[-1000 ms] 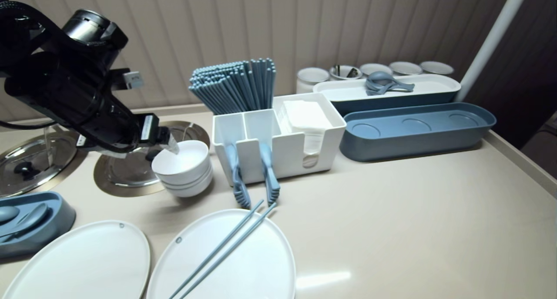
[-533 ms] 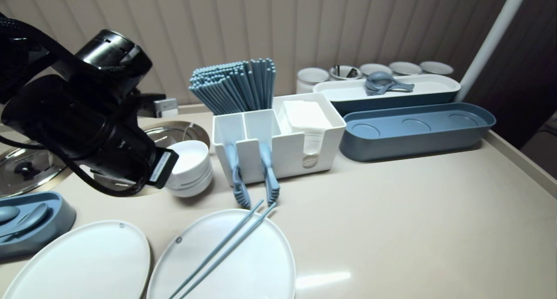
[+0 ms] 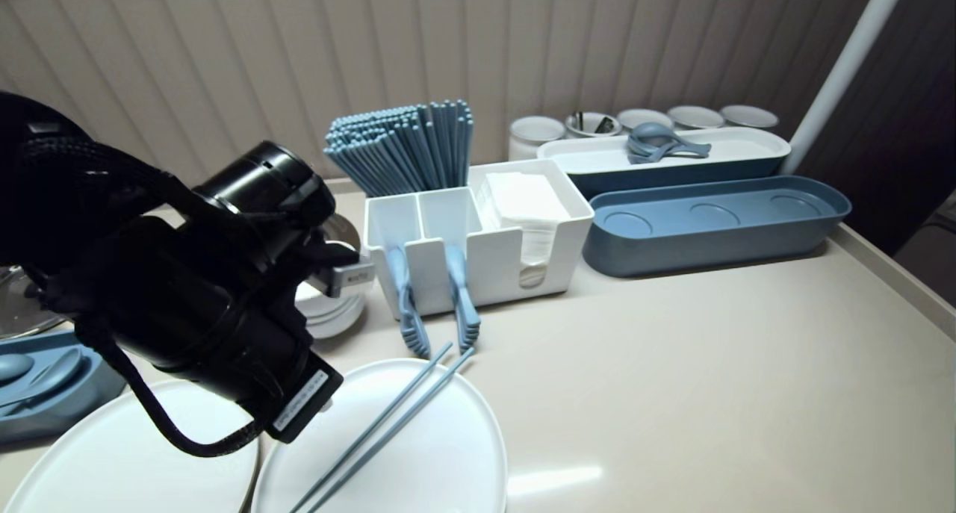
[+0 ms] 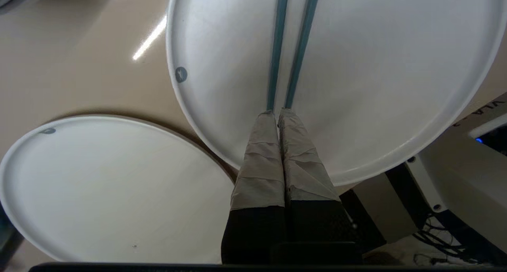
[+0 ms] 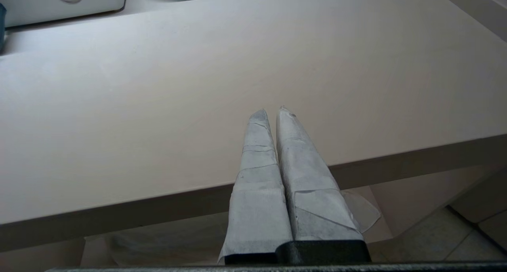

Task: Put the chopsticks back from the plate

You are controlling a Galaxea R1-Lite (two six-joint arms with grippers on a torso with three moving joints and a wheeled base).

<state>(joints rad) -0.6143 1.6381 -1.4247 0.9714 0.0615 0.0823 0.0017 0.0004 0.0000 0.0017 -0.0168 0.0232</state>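
Clenched, empty left fingers (image 4: 261, 157) hide the chopsticks (image 4: 277, 46) at their ends on the plate (image 4: 396, 86) at the beige table's (image 3: 709, 349) seven o'clock; right fingers (image 5: 257, 165) likewise clenched.

Counter (image 3: 709, 364): plates (image 3: 448, 461), bowls (image 3: 337, 317), organizer (image 3: 493, 270), trays (image 3: 717, 225)

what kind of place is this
Probably a restaurant or canteen self-service counter: a bundle of blue chopsticks in a white caddy with napkins, white plates in front, a spoon tray behind.

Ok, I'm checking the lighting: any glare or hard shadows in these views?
Head view: a glare streak on the table right of the plate. Left wrist view: a streak on the table, a dark shadow under the plate's rim. Right wrist view: even light, no glare.
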